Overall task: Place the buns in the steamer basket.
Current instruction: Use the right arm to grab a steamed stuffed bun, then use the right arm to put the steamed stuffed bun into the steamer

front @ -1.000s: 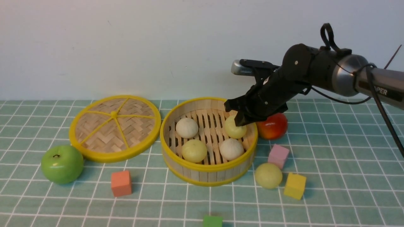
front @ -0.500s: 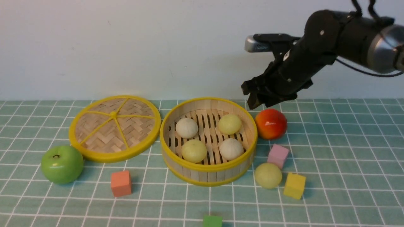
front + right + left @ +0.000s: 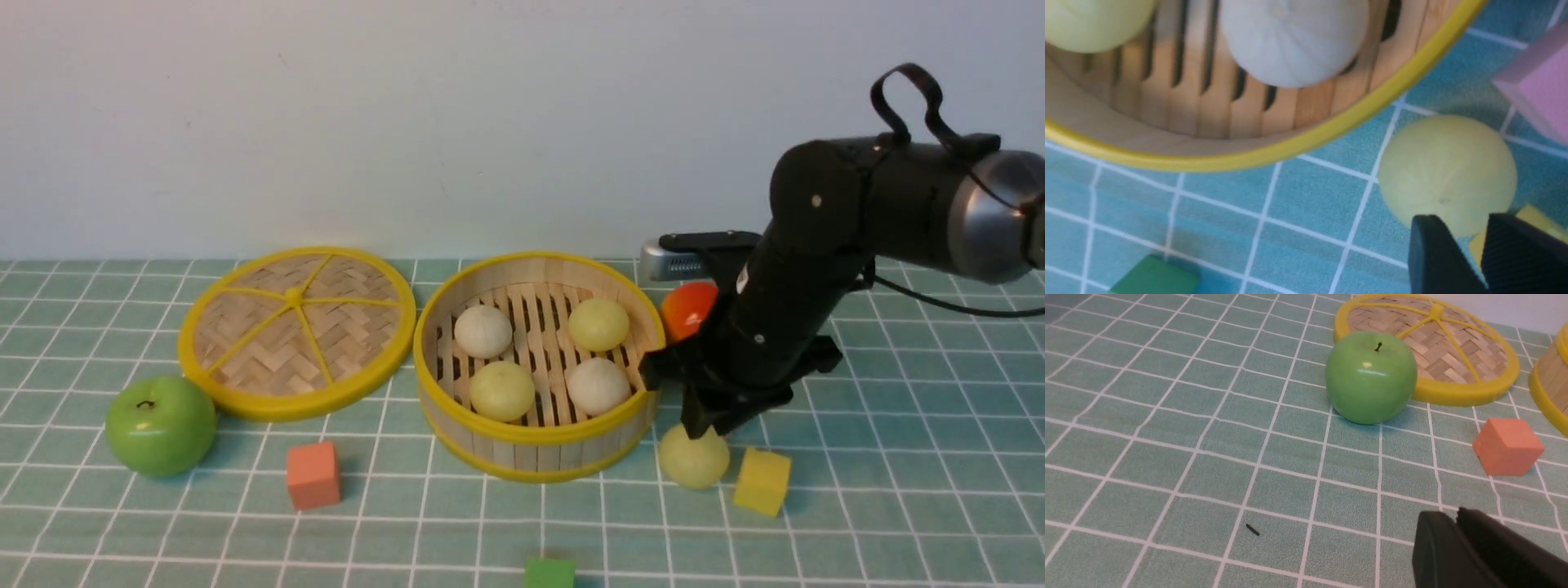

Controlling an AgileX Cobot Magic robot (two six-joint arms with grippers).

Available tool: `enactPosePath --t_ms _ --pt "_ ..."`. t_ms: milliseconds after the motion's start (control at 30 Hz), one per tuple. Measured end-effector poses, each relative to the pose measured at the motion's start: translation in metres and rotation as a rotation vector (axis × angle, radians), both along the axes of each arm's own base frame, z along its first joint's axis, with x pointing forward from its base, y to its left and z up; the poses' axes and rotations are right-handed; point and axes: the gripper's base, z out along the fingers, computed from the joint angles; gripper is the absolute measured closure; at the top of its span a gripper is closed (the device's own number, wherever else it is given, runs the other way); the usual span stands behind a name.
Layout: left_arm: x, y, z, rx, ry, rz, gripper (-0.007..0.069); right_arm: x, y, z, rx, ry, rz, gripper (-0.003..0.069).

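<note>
The steamer basket (image 3: 535, 433) stands mid-table and holds several buns: two off-white ones (image 3: 483, 331) (image 3: 598, 385) and two pale yellow-green ones (image 3: 598, 323) (image 3: 501, 390). One more yellow-green bun (image 3: 694, 457) (image 3: 1447, 173) lies on the cloth just right of the basket's front. My right gripper (image 3: 706, 425) (image 3: 1470, 222) hangs directly over that bun, pointing down. It is open by a narrow gap with nothing between its fingers. My left gripper (image 3: 1455, 514) shows only in the left wrist view, shut and empty, low over the cloth near the green apple.
The woven lid (image 3: 296, 331) lies left of the basket, with a green apple (image 3: 161, 425) in front of it. A red-orange fruit (image 3: 686, 309) sits behind my right arm. Around the loose bun are a pink cube (image 3: 1539, 81) and a yellow cube (image 3: 762, 482). An orange cube (image 3: 313, 474) and a green cube (image 3: 549, 573) lie nearer.
My right gripper let go of a yellow-green bun in the basket's back right, lifted away, then swung forward and down over the bun on the cloth. The left gripper stayed put.
</note>
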Motion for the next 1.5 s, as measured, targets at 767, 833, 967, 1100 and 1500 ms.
enactPosePath --t_ms 767,833,967,1100,1500 --pt "0.0 0.0 0.0 0.0 0.0 0.0 0.0531 0.009 0.002 -0.04 -0.017 -0.002 -0.043 0.0508" --pt "0.0 0.0 0.0 0.0 0.0 0.0 0.0528 0.009 0.002 -0.041 -0.017 -0.001 -0.043 0.058" --pt "0.0 0.0 0.0 0.0 0.0 0.0 0.0522 0.009 0.002 -0.041 -0.017 0.0 -0.044 0.0653" --pt "0.0 0.0 0.0 0.0 0.0 0.0 0.0518 0.008 0.002 -0.035 -0.014 -0.006 -0.043 0.0653" --pt "0.0 0.0 0.0 0.001 0.0 0.0 0.051 -0.001 -0.002 0.005 0.014 -0.082 -0.037 0.0653"
